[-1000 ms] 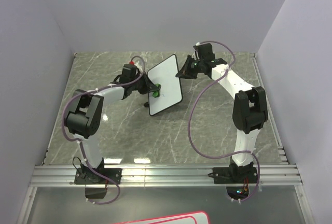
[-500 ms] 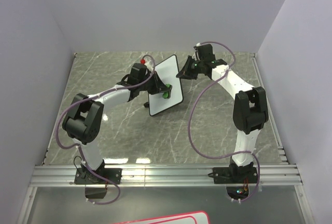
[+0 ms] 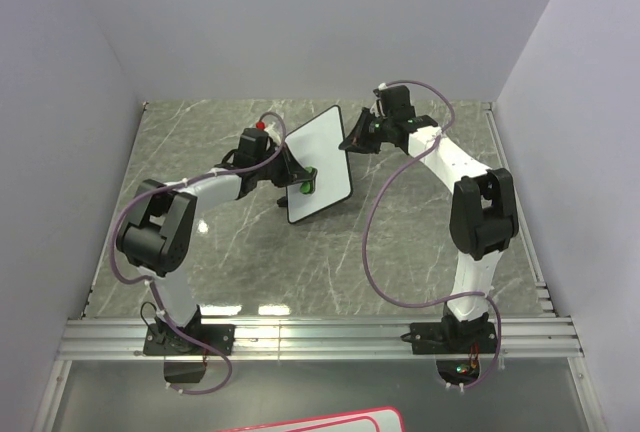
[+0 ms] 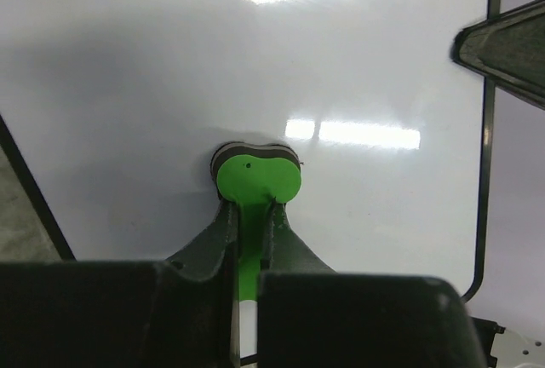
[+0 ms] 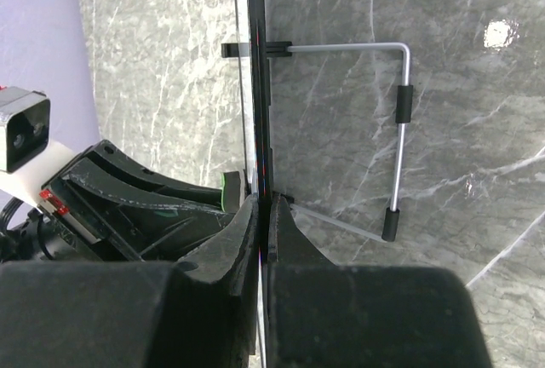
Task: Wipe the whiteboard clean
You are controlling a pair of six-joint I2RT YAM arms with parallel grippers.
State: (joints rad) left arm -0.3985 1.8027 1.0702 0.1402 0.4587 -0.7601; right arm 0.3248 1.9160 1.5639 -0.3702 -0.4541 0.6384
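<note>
The whiteboard (image 3: 320, 157), white with a thin black rim, stands tilted on the marble table. My right gripper (image 3: 352, 139) is shut on its right edge; the right wrist view shows the board edge-on (image 5: 255, 87) between the closed gripper (image 5: 265, 208). My left gripper (image 3: 296, 183) is shut on a small green eraser (image 3: 307, 187) and presses it against the board face. In the left wrist view the eraser (image 4: 256, 179) sits flat on the white surface (image 4: 255, 53), held by the gripper (image 4: 252, 219). No scribbles show on the visible surface.
The board's bent wire stand (image 5: 401, 104) with black feet sticks out behind it. The grey marble tabletop (image 3: 220, 242) is walled on three sides. An aluminium rail (image 3: 320, 337) runs along the near edge. A pink-edged white panel (image 3: 320, 421) lies below it.
My left gripper swept the green eraser from the board's left edge toward its middle, then back to the left and slightly down. The right gripper and the board stayed put.
</note>
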